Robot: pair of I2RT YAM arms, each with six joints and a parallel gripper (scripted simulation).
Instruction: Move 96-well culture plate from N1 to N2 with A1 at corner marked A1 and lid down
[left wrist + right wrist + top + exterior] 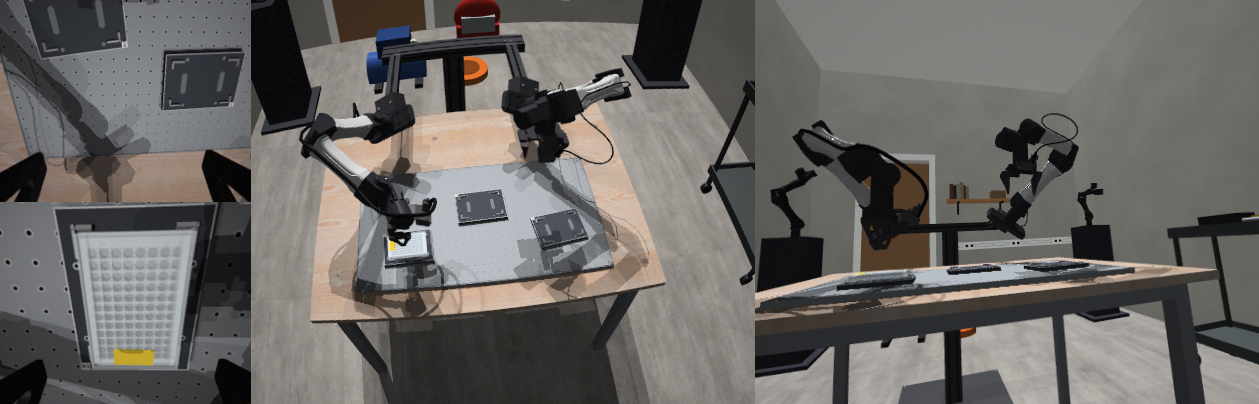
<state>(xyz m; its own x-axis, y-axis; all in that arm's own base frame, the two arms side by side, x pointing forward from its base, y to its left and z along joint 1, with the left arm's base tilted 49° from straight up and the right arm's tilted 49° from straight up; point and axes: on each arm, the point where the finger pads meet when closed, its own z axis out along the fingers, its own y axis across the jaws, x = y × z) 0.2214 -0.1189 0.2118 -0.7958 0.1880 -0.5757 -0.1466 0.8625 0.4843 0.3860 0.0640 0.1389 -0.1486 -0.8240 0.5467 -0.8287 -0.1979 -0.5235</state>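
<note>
Plate [415, 246] [880, 278] [131, 301] below the open right fingers [400, 239] [877, 241], short axis running across their gap; left fingers [524, 146] [1006, 182], also open, farther from the plate.
</note>
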